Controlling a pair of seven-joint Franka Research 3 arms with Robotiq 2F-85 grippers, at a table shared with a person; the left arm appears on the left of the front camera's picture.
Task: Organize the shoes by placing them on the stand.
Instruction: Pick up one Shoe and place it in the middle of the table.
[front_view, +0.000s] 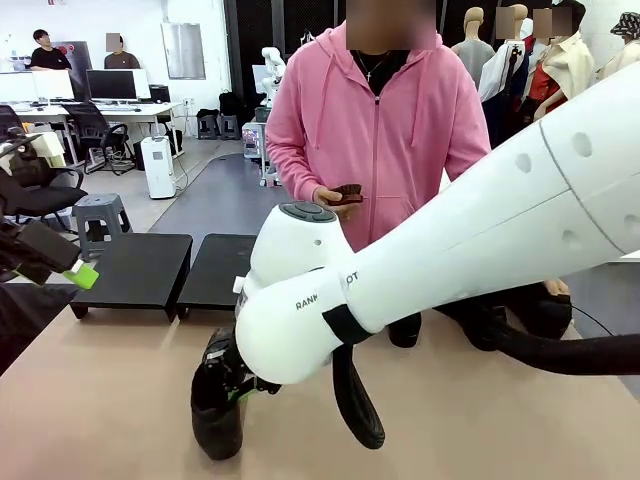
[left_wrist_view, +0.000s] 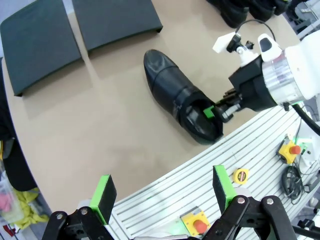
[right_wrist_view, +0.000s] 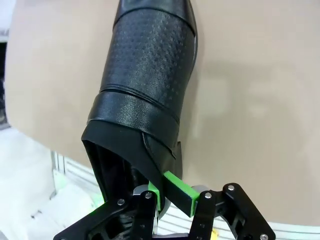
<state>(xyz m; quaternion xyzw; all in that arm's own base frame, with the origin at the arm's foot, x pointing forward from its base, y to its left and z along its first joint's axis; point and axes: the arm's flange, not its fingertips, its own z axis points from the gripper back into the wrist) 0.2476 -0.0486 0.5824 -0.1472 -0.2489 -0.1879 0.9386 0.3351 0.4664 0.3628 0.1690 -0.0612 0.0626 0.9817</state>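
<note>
One black glossy shoe (left_wrist_view: 175, 95) lies on the tan table near its front edge, toe toward the stand. My right gripper (right_wrist_view: 172, 192) is shut on the rim of the shoe's (right_wrist_view: 145, 80) heel opening, one green pad inside. From the front, that shoe (front_view: 215, 410) sits low and left under the right arm, with the right gripper (front_view: 240, 388) at its heel. The stand's two black platforms (front_view: 135, 268) (front_view: 218, 268) are bare at the far left. My left gripper (left_wrist_view: 162, 192) hangs open high above the table edge, holding nothing, and appears as the left gripper (front_view: 60, 262) at the picture's left side.
More black shoes (front_view: 545, 310) (left_wrist_view: 240, 12) lie at the table's far right, partly hidden by the right arm. A person in a pink hoodie (front_view: 375, 130) stands at the far side holding a small dark object. A slatted white surface (left_wrist_view: 225, 160) with small devices borders the table's near edge.
</note>
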